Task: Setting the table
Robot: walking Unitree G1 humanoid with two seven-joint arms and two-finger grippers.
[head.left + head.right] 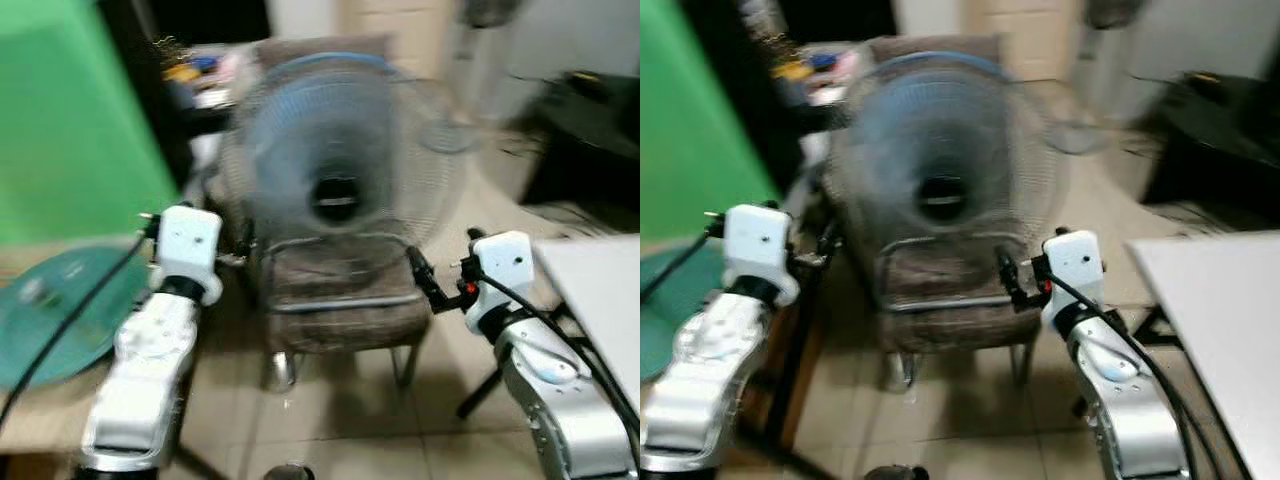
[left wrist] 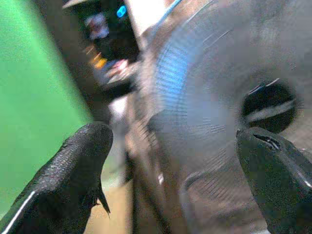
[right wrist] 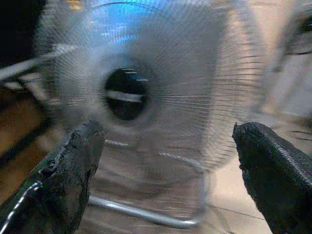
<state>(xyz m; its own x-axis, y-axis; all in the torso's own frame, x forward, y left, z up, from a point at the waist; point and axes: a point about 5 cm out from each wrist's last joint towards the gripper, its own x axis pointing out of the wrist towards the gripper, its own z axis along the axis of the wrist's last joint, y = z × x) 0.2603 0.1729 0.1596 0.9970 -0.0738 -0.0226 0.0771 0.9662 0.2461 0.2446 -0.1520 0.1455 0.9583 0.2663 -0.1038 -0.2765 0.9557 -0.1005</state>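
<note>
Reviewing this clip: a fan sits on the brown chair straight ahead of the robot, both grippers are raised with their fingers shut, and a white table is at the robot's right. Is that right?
Not quite: the fingers are open, not shut. The left wrist view shows the left gripper with its fingers spread wide, and the right wrist view shows the same for the right gripper. The rest holds: the fan sits on the brown chair, and the white table is at the robot's right.

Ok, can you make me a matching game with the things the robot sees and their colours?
Things:
1. fan
2. chair
3. plate
4. right gripper

Colours:
A. teal green
B. black fingers
C. brown
D. grey cage with a black middle

Pairs: 1-D, 2-C, 3-A, 4-B
</note>
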